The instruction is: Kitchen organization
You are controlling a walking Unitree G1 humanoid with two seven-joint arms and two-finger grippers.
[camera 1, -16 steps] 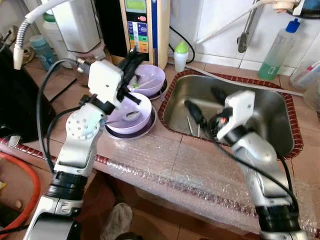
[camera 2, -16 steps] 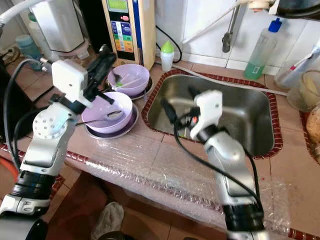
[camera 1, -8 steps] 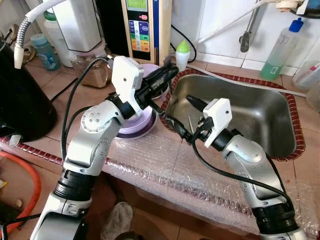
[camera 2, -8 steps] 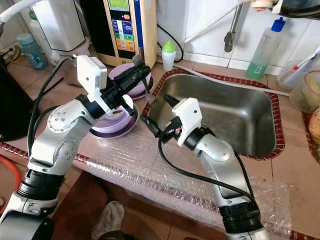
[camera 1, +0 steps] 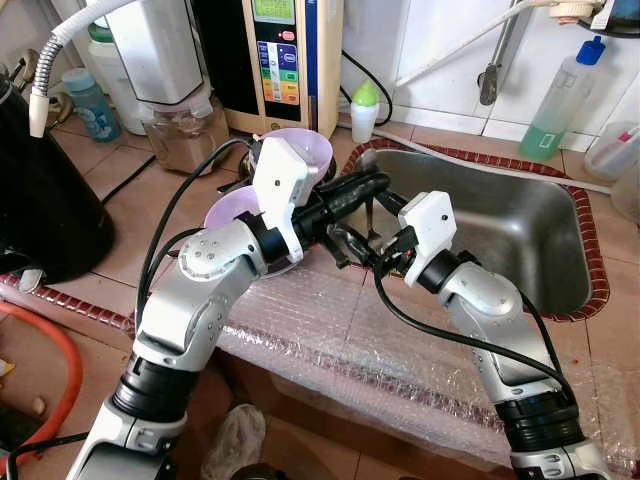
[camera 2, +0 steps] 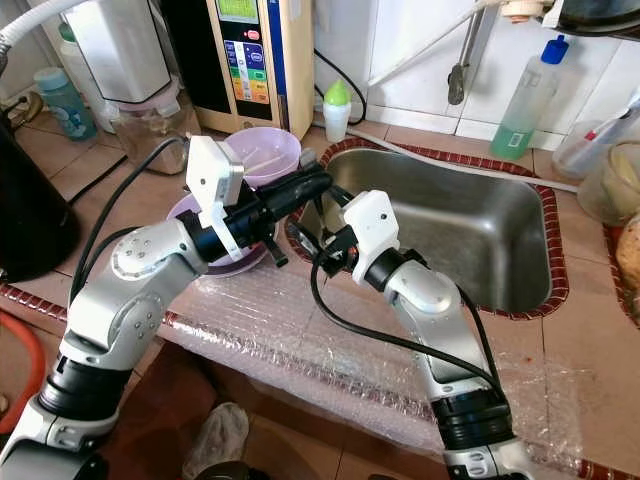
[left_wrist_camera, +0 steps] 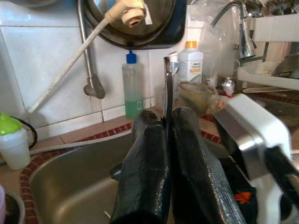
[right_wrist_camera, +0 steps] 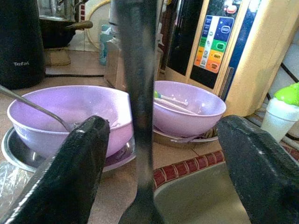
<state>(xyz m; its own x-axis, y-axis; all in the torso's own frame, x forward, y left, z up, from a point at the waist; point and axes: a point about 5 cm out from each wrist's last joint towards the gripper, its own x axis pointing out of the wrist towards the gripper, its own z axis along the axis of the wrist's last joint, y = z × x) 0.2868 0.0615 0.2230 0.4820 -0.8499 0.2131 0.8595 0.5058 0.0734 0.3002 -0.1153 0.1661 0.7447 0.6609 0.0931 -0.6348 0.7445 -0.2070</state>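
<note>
Spoon [left_wrist_camera: 167,88] stands upright, pinched in the left gripper [left_wrist_camera: 168,123]; its handle hangs between the spread fingers of the right gripper [right_wrist_camera: 159,154], ready for handover.

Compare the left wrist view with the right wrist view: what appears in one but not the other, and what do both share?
Left wrist alone: the left gripper shut on the utensil and a green soap bottle. Right wrist alone: two purple bowls and a water machine. Shared: the same utensil, the right gripper, the sink and the green-capped bottle.
</note>
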